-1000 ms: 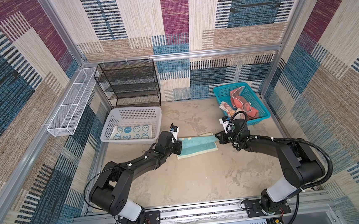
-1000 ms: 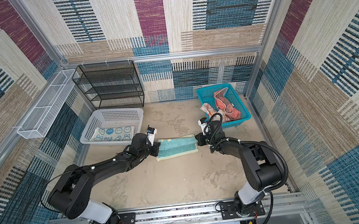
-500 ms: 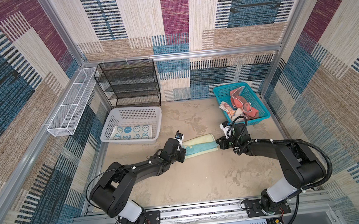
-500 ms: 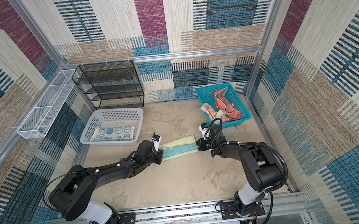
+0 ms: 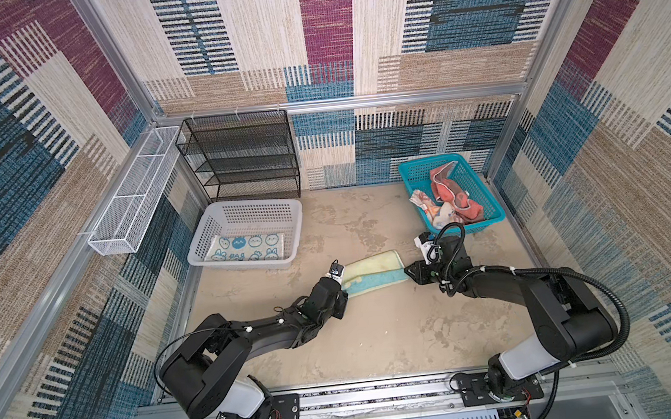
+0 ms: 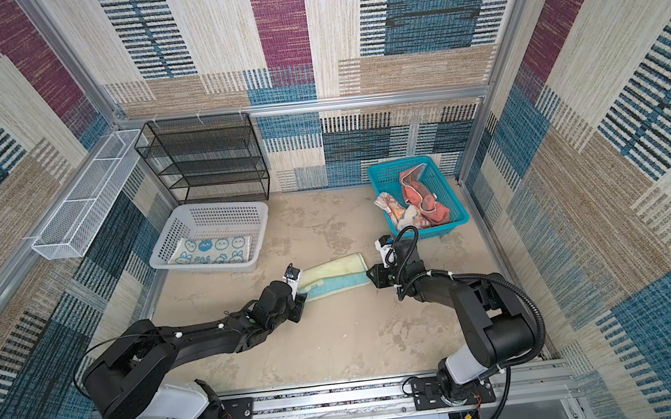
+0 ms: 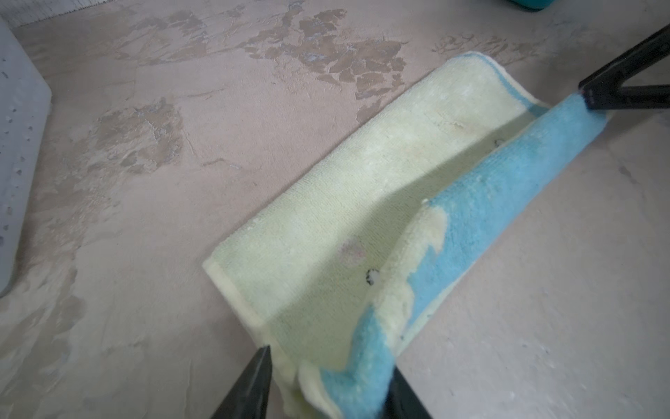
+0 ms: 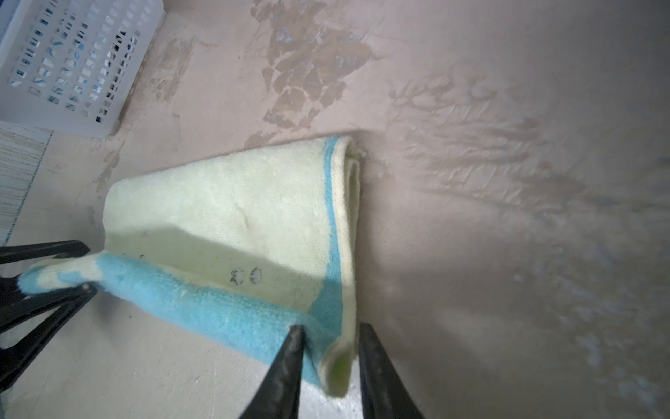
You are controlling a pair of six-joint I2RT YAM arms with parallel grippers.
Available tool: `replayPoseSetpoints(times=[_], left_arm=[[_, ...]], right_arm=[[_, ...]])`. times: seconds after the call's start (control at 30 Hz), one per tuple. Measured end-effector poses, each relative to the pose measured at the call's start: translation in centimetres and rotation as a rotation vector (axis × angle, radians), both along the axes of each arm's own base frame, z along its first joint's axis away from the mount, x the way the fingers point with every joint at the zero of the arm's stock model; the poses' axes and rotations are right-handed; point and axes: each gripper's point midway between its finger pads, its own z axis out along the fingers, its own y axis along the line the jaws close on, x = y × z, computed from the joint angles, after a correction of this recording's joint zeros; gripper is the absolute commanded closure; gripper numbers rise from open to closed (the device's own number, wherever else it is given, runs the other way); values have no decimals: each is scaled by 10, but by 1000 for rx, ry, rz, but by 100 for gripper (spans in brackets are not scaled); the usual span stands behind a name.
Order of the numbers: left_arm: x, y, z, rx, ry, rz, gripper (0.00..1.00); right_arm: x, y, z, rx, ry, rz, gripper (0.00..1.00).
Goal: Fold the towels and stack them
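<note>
A pale yellow towel [image 5: 376,275] [image 6: 337,276] with a teal band lies folded lengthwise on the table's middle. My left gripper [image 5: 342,289] [image 7: 328,362] is at its left end, jaws apart, with the teal corner loose between them. My right gripper [image 5: 408,272] [image 8: 330,328] is at the right end, open, the folded edge [image 8: 335,370] slack in the gap. A white towel with blue cartoon faces [image 5: 249,248] lies flat in the white basket [image 5: 244,215]. A coral towel [image 5: 453,195] and a white patterned one [image 5: 434,211] sit crumpled in the teal basket [image 5: 485,203].
A black mesh shelf rack [image 5: 243,156] stands at the back left. A white wire basket [image 5: 132,202] hangs on the left wall. Patterned walls close in three sides, and the arms' base rail [image 5: 361,396] runs along the front.
Both grippers drew the towel's edge toward the front, folding it so yellow shows on the far half. Both jaws then parted from shut.
</note>
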Motion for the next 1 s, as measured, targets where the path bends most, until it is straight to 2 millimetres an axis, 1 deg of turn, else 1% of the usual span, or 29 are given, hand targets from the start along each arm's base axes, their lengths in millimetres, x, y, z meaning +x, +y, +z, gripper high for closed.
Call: replayPoseSetpoints(times=[0.13,0.23,0.4,0.47,0.53,0.63,0.7,0.8,0.93,1.0], left_arm=[[-8,7,5,2,-24,15,41],[-13,15,9,-10,-34,38,26],[-17,23,21,-54,-51,76,13],[-18,24,24,-70,-50,87,11],[-18,25,27,-88,-49,97,7],[-18,26,32,-121,-42,119,4],[-13,26,36,-146,-18,149,4],[1,29,40,-175,17,217,2],[10,29,28,-204,110,269,2],[12,29,17,-215,171,289,2]], right_arm=[[-3,-4,4,-7,-7,-18,58],[-2,-6,12,-13,-34,-31,53],[4,-8,26,-16,-76,-46,51],[8,-8,31,-18,-87,-44,51],[12,-6,35,-15,-94,-43,51],[17,-3,36,-14,-93,-37,51],[18,5,37,-14,-93,-16,51],[17,20,37,-9,-92,23,51],[13,41,37,3,-89,83,51],[12,49,32,10,-80,106,51]])
